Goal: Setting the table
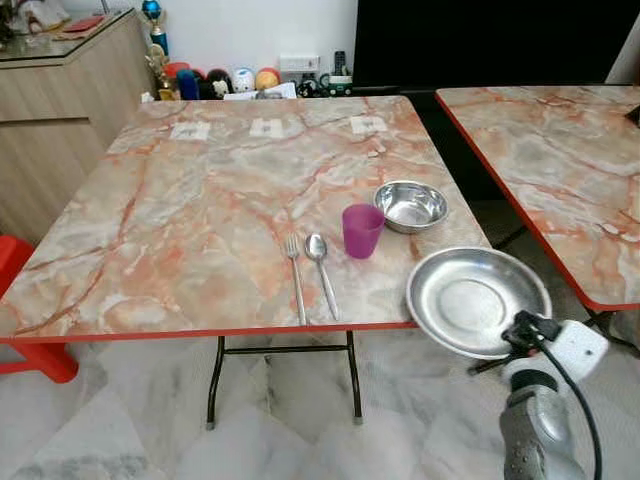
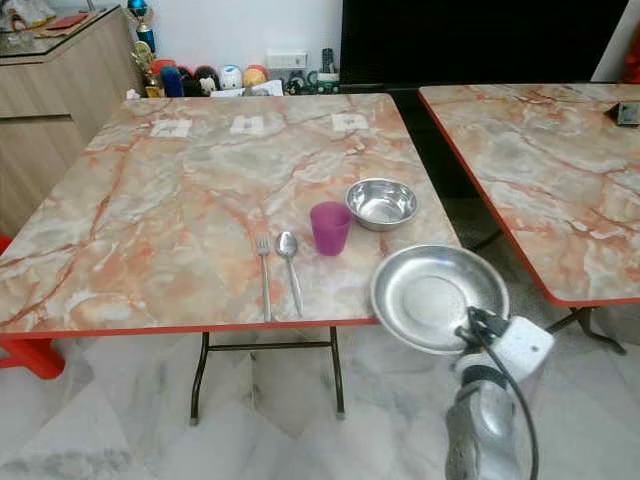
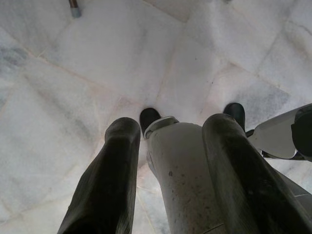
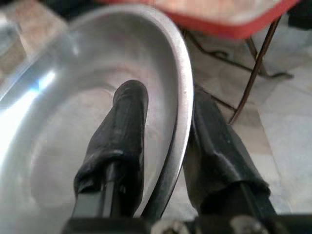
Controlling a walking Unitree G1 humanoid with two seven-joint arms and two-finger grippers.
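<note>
My right gripper (image 4: 165,141) is shut on the rim of a steel plate (image 1: 470,298), one finger inside the dish and one under it. The plate hangs tilted over the near right corner of the marble-patterned table (image 1: 200,210), partly past its edge. On the table near that corner stand a small steel bowl (image 1: 410,205) and a purple cup (image 1: 362,230). A fork (image 1: 296,275) and a spoon (image 1: 321,270) lie side by side left of the cup. My left gripper (image 3: 170,136) hangs open above the floor, pointing down beside my leg.
A second marble-patterned table (image 1: 560,170) stands to the right across a narrow gap. A wooden cabinet (image 1: 60,110) is at the back left, with toys and small items along the wall. A red stool (image 1: 25,300) sits at the left. The floor is pale marble tile.
</note>
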